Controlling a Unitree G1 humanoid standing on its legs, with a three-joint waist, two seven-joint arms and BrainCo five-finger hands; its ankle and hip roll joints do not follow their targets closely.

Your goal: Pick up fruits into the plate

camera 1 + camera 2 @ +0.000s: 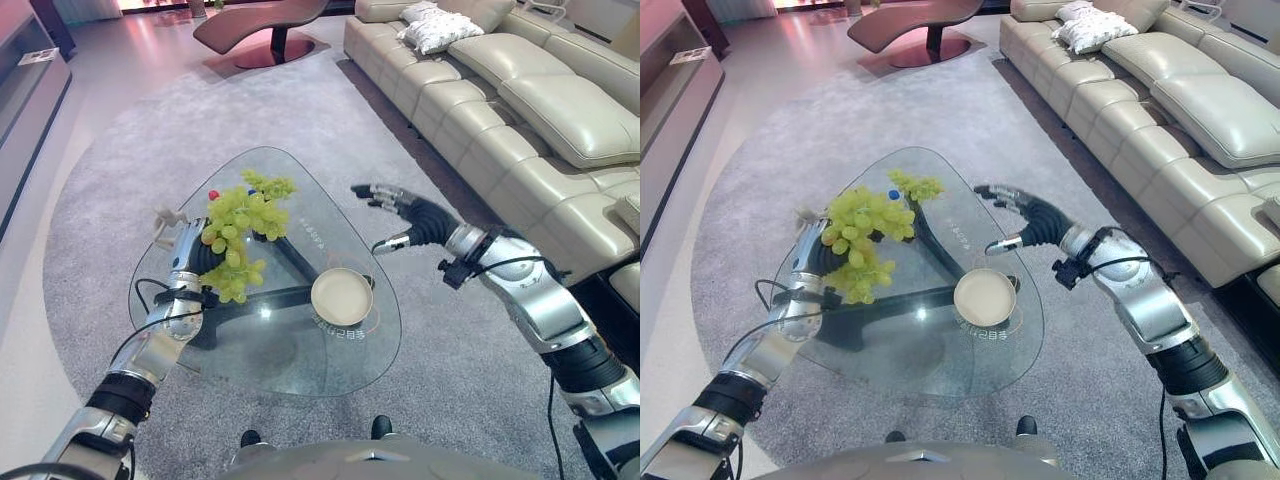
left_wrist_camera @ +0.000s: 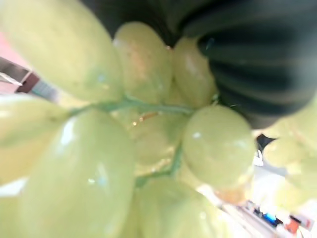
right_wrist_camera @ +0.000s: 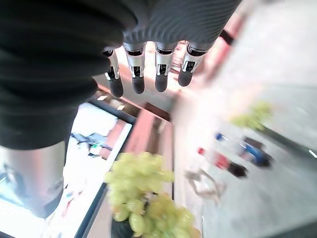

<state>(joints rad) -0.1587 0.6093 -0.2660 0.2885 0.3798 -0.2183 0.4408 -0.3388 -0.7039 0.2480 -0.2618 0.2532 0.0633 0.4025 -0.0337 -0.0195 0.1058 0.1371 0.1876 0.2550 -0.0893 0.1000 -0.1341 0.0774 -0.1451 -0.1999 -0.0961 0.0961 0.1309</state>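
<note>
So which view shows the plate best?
The left eye view: the plate sits whole and empty on the glass table, right of the grapes in the left hand. The right eye view matches; neither wrist view catches it.

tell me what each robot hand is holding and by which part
The left robot hand holds the bunch of green grapes from its left side, its grip hidden by fruit. The right robot hand is open, holding nothing.

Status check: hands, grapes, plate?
Left hand shut on grapes, lifted above table. Right hand open, moving. Plate empty, path clear.
</note>
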